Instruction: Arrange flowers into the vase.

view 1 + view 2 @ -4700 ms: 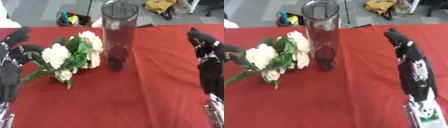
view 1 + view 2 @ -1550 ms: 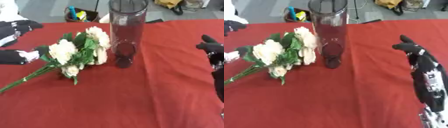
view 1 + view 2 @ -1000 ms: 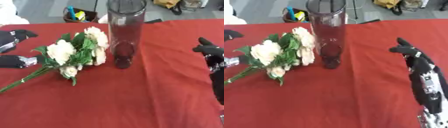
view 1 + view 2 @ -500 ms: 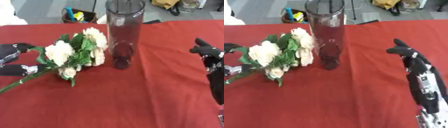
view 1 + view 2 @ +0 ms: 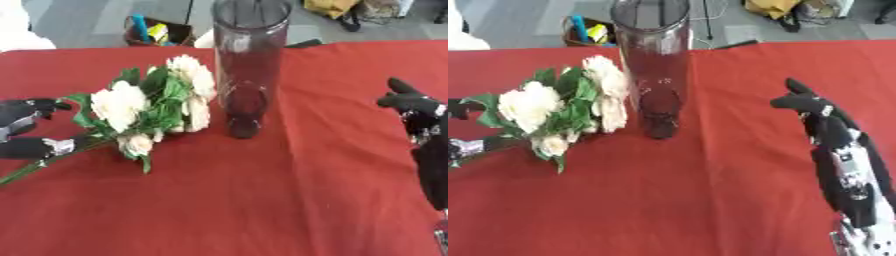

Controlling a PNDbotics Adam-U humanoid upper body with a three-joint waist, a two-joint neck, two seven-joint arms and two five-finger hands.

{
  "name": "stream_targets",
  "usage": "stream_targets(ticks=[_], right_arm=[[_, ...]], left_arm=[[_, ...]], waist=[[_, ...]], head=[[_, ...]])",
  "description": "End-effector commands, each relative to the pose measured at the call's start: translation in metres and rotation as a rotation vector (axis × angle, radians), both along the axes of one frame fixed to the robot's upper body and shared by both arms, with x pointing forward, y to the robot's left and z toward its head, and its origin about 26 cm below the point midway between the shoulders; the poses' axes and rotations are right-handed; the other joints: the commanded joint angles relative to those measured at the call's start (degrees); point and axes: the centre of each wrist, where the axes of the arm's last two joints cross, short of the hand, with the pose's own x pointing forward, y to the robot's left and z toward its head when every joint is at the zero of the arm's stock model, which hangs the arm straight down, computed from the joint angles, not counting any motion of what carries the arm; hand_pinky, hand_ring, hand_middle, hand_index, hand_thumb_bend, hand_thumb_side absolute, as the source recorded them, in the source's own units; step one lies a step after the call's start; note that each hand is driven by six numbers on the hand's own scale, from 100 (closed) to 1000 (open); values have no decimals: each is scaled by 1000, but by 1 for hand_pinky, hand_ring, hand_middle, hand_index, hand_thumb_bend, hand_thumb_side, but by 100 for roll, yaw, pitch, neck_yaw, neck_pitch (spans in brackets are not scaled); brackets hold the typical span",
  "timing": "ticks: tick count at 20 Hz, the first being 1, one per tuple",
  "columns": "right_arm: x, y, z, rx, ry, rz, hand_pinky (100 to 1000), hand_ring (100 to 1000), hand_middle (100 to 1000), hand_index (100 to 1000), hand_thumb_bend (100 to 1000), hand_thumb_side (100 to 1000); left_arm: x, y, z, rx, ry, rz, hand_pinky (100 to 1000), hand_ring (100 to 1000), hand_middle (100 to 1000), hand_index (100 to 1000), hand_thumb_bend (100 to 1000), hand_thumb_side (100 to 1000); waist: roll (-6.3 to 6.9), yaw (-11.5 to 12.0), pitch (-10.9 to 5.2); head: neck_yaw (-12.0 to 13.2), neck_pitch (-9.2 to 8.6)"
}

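A tall clear glass vase point(image 5: 250, 60) stands upright at the back middle of the red table point(image 5: 262, 200). Left of it lies a bunch of white flowers point(image 5: 150, 106) with green leaves, heads touching the vase's base. Its stems point(image 5: 52, 154) run toward the left edge. My left hand point(image 5: 21, 131) is at those stems: the thumb lies against them and the fingers are spread above, apart from them. My right hand point(image 5: 822, 120) hovers open to the right of the vase, fingers up, holding nothing.
The table's far edge runs just behind the vase. On the floor beyond it sit a box of coloured items point(image 5: 156, 32) and a yellow bag point(image 5: 329, 7). Bare red cloth fills the front and the right side.
My left hand has come in from the left edge down onto the stems. The right hand has hardly moved. The bunch has barely moved.
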Motion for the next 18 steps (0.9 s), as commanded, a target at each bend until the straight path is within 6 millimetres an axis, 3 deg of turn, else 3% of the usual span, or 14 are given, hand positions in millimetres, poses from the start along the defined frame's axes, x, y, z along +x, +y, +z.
stream_targets(ticks=[1, 5, 11, 14, 18], right_arm=[[-3, 1, 7, -7, -26, 10, 1000, 1000, 707, 782, 100, 969], [-3, 1, 6, -9, -22, 9, 1000, 1000, 706, 780, 100, 967], [-3, 2, 6, -12, -19, 12, 1000, 1000, 703, 778, 100, 965], [-3, 2, 6, -14, -19, 13, 1000, 1000, 701, 775, 100, 964], [-3, 2, 6, -27, -14, 16, 1000, 1000, 696, 769, 100, 967]], left_arm=[[0, 4, 5, -11, 22, 2, 697, 842, 947, 1000, 452, 940], [0, 5, 2, -75, 60, -12, 694, 825, 965, 1000, 445, 940], [-1, 3, -3, -74, 109, -19, 692, 823, 953, 1000, 487, 870], [0, 1, -8, -69, 113, -14, 654, 779, 893, 1000, 498, 849], [1, -5, -10, -56, 53, -2, 541, 639, 778, 930, 504, 802]], waist=[[2, 5, -136], [0, 7, -132], [0, 16, -130], [-8, 9, -125], [-15, 20, -120]], head=[[15, -41], [30, -29], [47, -16], [54, -21], [65, -20]])
